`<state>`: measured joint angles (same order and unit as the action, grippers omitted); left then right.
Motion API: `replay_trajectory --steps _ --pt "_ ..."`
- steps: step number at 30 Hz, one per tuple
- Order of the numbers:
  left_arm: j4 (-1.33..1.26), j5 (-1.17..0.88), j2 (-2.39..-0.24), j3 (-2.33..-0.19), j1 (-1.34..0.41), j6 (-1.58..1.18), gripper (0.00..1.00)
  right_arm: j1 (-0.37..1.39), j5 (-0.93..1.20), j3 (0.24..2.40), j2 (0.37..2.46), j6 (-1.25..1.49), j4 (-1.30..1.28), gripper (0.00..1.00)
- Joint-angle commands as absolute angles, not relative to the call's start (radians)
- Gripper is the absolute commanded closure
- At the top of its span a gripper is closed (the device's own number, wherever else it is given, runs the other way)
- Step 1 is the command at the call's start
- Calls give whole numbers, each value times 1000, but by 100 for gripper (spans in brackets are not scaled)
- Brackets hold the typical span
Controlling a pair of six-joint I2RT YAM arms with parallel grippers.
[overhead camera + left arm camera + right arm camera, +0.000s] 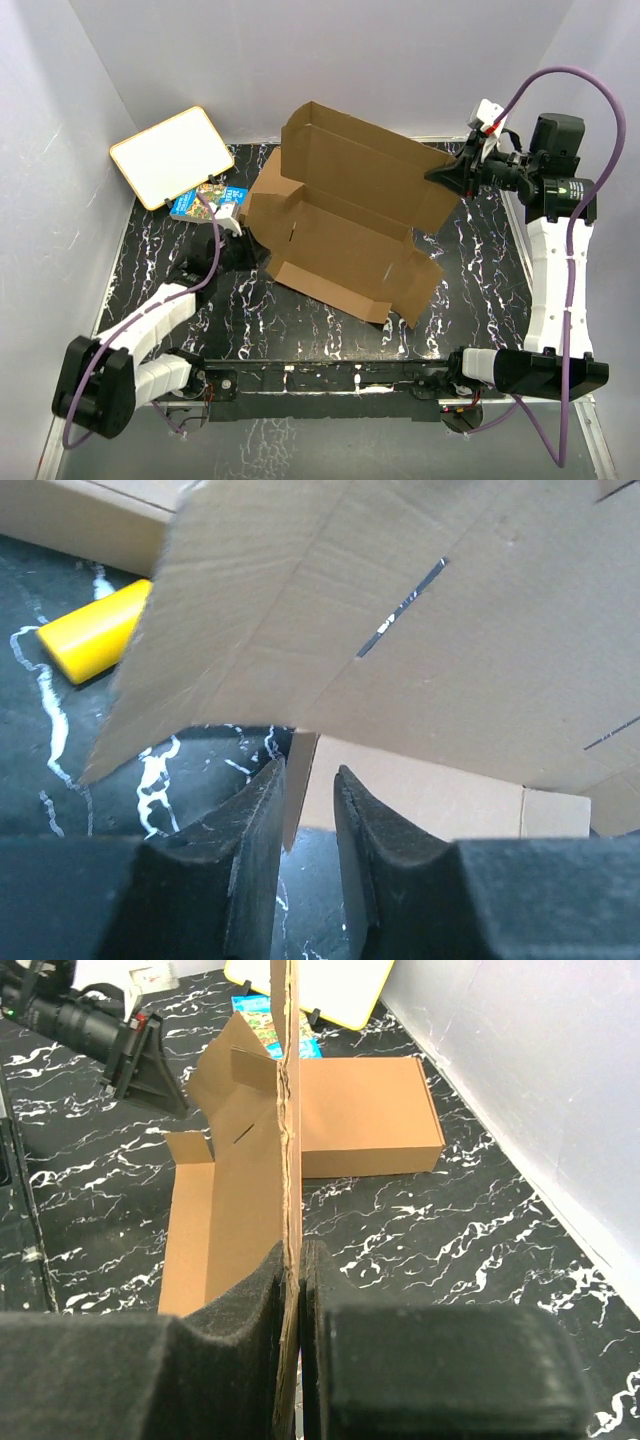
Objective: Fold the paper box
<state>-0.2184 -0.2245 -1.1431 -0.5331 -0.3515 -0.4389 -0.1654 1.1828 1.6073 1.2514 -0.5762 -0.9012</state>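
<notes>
The half-folded paper box (340, 245) is held tilted over mid-table (480, 300): the right gripper (443, 173) pinches its raised lid at 2 o'clock, the left gripper (308, 800), slightly parted at 9 o'clock, grips nothing; next, probably, tuck that side flap.

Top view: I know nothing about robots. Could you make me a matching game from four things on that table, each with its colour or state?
Things:
1. paper box
2. right pincer
3. whiteboard
4. book

Descriptions:
a. blue cover, beside the whiteboard
b. clamped on an upright panel of the box
c. white with a yellow rim
d. brown, open, held up at a tilt

Pairs: 1-d, 2-b, 3-c, 4-a
</notes>
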Motion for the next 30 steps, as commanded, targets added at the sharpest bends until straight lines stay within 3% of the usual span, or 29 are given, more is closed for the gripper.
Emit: replay_trajectory --steps 1,6,9,15,19,22,27,30 --pt "-150 -139 -1012 -472 -327 -547 79 -166 1190 1716 1259 -572 -864 92" --pt "-155 -122 -952 -380 -321 -641 83 -167 1171 1771 1284 -517 -831 92" --pt "-208 -124 -952 -333 -314 -654 80 -166 1180 1805 1299 -501 -830 92" --pt "-176 -122 -894 -414 -293 -550 78 -166 1185 1821 1301 -498 -834 92" --pt "-10 5 -835 -593 -276 -378 59 -166 1204 1819 1295 -508 -845 92" --pt "51 -2 -868 -709 -218 -316 53 -166 1225 1810 1285 -542 -865 92" --pt "-52 -191 -930 -763 -45 -330 38 -166 1268 1803 1269 -761 -1010 92" --pt "-80 -312 -1044 -825 41 -340 36 -166 1260 1809 1264 -834 -1048 92"
